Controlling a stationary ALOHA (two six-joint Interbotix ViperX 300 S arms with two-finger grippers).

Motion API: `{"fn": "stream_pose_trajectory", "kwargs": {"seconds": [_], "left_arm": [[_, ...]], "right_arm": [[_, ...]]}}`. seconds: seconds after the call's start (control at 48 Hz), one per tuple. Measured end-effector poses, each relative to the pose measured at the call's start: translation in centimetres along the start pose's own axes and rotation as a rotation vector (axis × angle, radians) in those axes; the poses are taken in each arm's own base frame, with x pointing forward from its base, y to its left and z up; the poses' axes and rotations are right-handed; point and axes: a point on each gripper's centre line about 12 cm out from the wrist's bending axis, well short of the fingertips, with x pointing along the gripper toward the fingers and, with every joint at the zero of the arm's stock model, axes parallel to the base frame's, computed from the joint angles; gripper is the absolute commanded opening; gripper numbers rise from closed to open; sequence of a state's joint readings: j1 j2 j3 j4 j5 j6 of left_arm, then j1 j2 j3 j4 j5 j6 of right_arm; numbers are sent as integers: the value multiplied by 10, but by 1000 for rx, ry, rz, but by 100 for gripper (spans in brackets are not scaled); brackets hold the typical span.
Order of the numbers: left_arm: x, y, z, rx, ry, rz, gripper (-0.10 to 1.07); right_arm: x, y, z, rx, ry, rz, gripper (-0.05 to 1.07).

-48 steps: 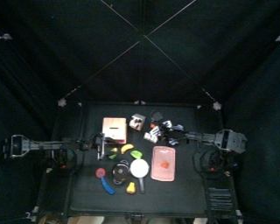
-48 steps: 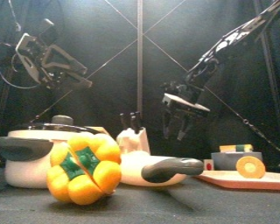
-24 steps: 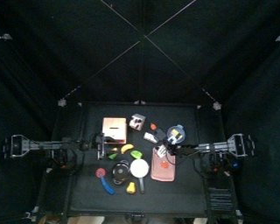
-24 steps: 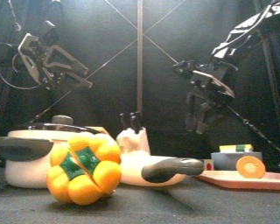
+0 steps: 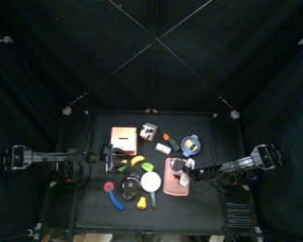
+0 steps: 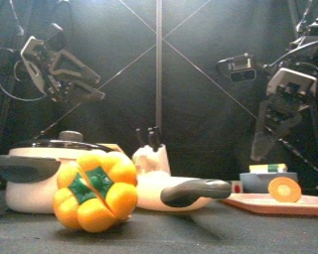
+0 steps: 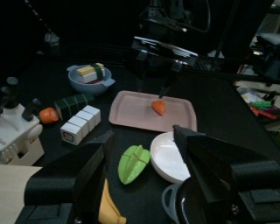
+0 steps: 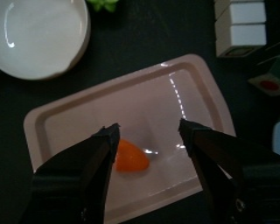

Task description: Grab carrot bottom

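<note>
Black tabletop [image 5: 199, 213] stretches under both arms, with the pink tray [image 8: 213, 109] lying directly below the right gripper [image 8: 149, 140]. That gripper hangs above the tray with its jaws spread wide and nothing between them. Seen from the right wrist, the orange carrot bottom [image 8: 132, 157] rests on the tray floor just inside the gap, close to one jaw but apart from it. From above, the tray [image 5: 167, 186] sits just inward of the right gripper [image 5: 207, 170]; the left wrist view shows the carrot bottom [image 7: 159, 107] near the middle of the tray [image 7: 125, 103].

Beyond the tray from the right gripper lies a white bowl [image 8: 38, 35], with white blocks [image 8: 240, 22] off to the other side.

The left gripper [image 7: 140, 150] rests at the far side of the table from the tray, jaws wide apart and empty. Ahead of it lie the white bowl [image 7: 178, 156], a green leaf-shaped piece [image 7: 132, 162], and a small blue bowl [image 7: 90, 77] holding food pieces. At the table's front edge stands a yellow bell pepper [image 6: 92, 190].
</note>
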State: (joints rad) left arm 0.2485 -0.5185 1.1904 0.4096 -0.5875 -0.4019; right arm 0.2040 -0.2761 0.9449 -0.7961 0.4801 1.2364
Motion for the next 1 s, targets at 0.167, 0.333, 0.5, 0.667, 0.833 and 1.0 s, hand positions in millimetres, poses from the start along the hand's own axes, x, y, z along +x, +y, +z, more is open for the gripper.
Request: {"fn": "stream_pose_trajectory", "kwargs": {"seconds": [0.167, 0.333, 0.5, 0.667, 0.833, 1.0], "left_arm": [[0, 2, 2, -25, -10, 16, 92], [0, 3, 2, -38, -12, 26, 92], [0, 4, 2, -45, -14, 31, 92], [0, 5, 3, -49, -15, 35, 92], [0, 5, 3, -49, -15, 35, 92], [0, 5, 3, -51, -15, 35, 92]], "right_arm": [[1, 12, -11, -61, 18, 21, 90], [-1, 22, -15, -108, 10, 56, 90], [5, 24, -23, -124, 31, 68, 90], [16, 23, -33, -142, 74, 53, 90], [26, 26, -41, -150, 108, 59, 90], [33, 27, -47, -154, 134, 59, 90]]}}
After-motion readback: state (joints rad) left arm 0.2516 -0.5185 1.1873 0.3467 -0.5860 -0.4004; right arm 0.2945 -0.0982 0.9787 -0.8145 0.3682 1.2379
